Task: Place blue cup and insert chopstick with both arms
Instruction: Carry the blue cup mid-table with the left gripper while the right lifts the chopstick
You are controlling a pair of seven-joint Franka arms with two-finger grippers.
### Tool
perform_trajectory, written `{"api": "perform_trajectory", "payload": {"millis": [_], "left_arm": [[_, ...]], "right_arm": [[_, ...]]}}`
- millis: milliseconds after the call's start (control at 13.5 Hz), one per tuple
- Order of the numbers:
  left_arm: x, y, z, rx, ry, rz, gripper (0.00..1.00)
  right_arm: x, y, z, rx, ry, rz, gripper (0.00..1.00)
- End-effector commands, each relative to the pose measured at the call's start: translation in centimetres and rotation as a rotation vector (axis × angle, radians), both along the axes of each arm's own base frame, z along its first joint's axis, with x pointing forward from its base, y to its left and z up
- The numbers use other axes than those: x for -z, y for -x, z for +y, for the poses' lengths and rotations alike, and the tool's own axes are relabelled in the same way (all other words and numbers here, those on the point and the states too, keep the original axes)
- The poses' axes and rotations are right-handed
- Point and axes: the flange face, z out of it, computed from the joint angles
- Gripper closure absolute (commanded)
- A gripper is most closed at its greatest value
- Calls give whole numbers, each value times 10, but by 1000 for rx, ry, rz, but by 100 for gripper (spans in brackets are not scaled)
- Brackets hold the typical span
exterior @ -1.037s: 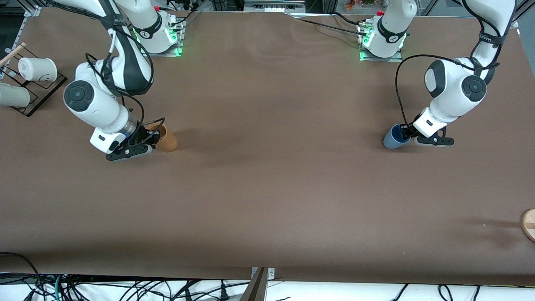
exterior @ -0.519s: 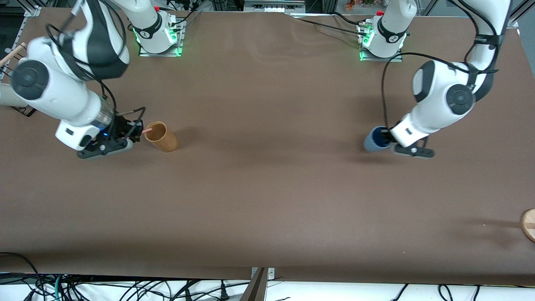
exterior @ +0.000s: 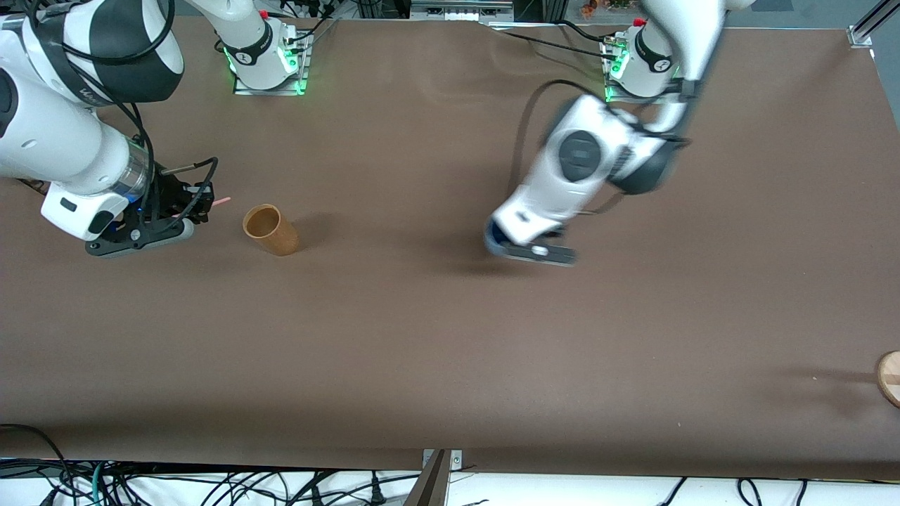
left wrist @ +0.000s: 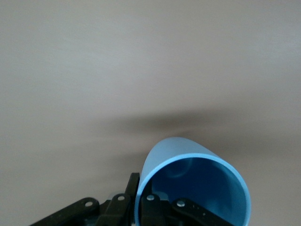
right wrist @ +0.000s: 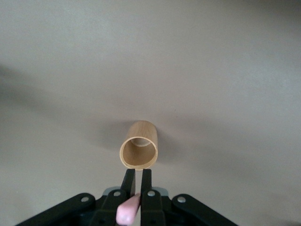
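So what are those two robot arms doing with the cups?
The left gripper is shut on the blue cup and carries it over the middle of the table. The right gripper is shut on the pink chopstick, up beside the brown cup, which stands on the table. The chopstick is not in any cup yet.

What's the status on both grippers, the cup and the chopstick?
Left gripper shut on blue cup, carried over mid-table. Right gripper shut on chopstick, beside brown cup. Nothing in the way.
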Motion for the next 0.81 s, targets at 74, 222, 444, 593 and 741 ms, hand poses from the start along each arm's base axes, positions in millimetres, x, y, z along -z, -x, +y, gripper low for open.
{"api": "perform_trajectory", "payload": {"millis": [74,222,444,593,741], "left_arm": [[44,4,-67,-96,-24,31,100],[63,13,-79,-103,-34,36,100],[81,18,-87,-118,-29,22,100],[87,17,-89,-122,-19,11,100],[77,13,-87,-121,-7,4,2]], "right_arm": [[5,-13,20,-29,10,13,100],[11,-13,30,12,15,16,100],[22,-10,51,53,30,31,100],[26,-11,59,74,31,26,100],[29,-8,71,98,41,27,100]]}}
